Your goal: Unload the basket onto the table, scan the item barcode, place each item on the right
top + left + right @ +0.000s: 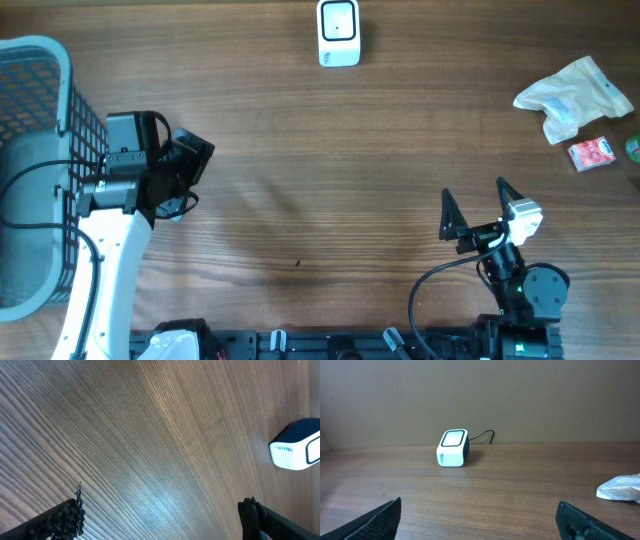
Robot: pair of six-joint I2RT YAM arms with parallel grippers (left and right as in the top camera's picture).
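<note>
Far left on the table [300,150]: mesh basket [40,150], black cable [30,178] crossing it. Beside it, left gripper [195,178] spread wide, holding nothing. Scanner [339,32] far-edge centre. Right gripper [475,192] gaping, unloaded. Far right: crumpled bag [573,95], red packet [592,153] just beside.

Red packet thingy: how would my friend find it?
Look at the far right edge of the wooden table, where a crumpled white bag lies. Just below it in the overhead view sits the red packet, small, flat and the only red thing.

Wood-grain table [330,180], plain beige wall [520,395]
</note>
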